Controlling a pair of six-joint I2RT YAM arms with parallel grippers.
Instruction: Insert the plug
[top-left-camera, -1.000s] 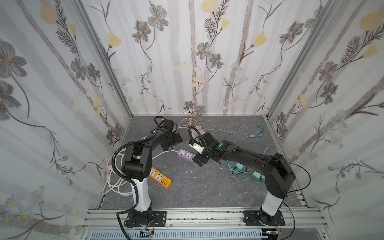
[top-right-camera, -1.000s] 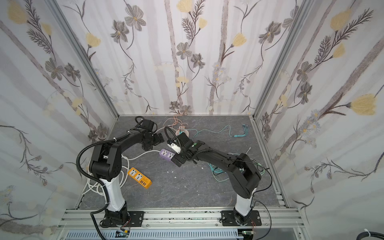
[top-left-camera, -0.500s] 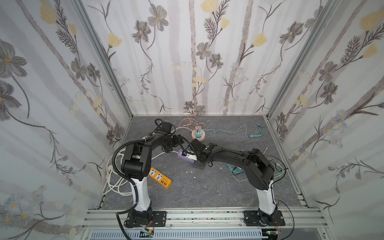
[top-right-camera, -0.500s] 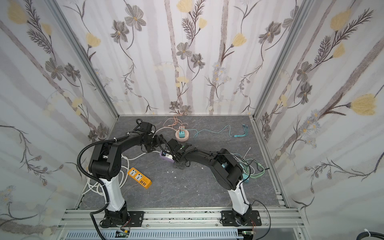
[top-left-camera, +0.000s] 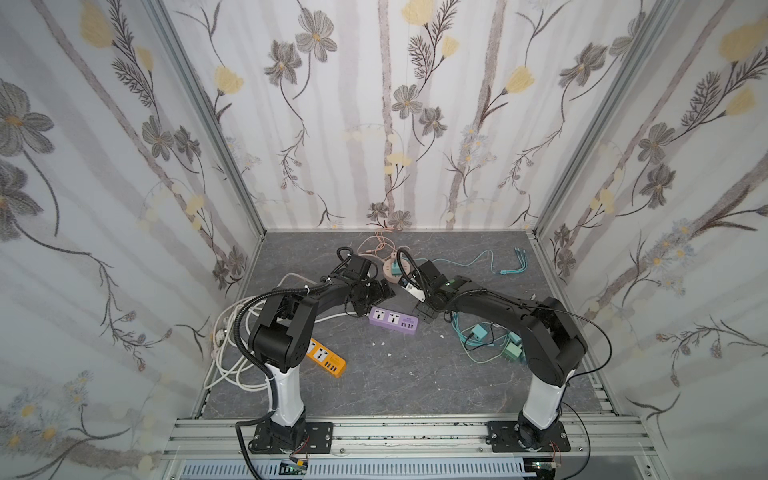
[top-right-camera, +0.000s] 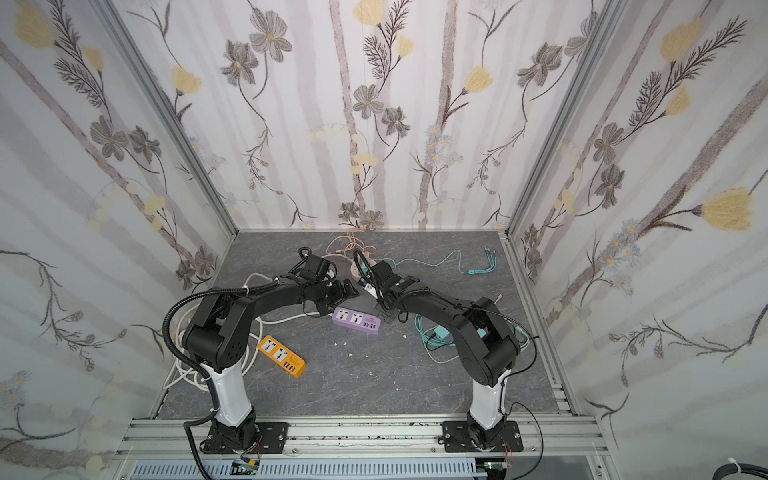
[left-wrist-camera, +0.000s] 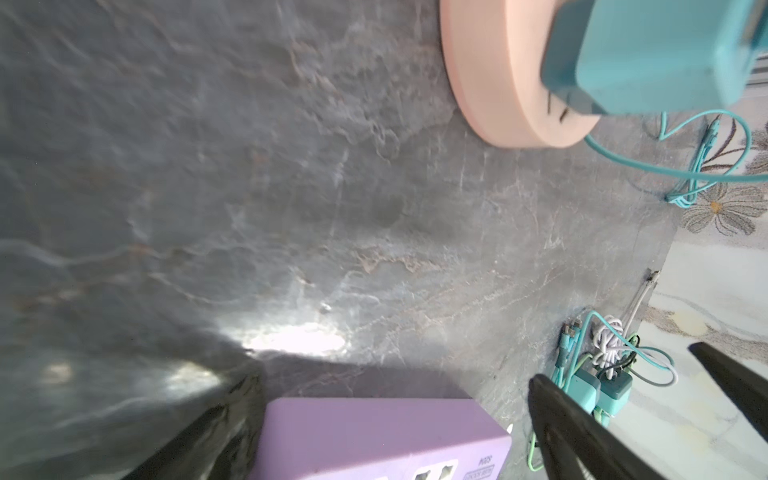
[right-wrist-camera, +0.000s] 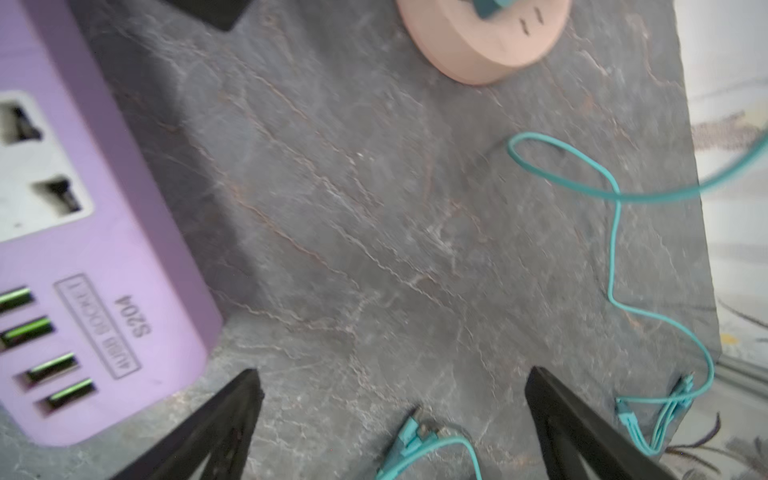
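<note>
Both claws hang low over the grey worktop (right-wrist-camera: 374, 208) with their jaws spread wide. The left claw (left-wrist-camera: 395, 376) has one end of the purple power strip (top-left-camera: 392, 320) showing between its jaws, though I can't tell whether they touch it, and the right claw (right-wrist-camera: 395, 370) is over bare stone beside the strip's other end, holding nothing, with a loose teal cable (right-wrist-camera: 615, 249) trailing past. The teal plug (left-wrist-camera: 648, 54) sits on the face of the round pink socket (left-wrist-camera: 498, 83) further back toward the rear wall, just beyond both claws and clear of them.
</note>
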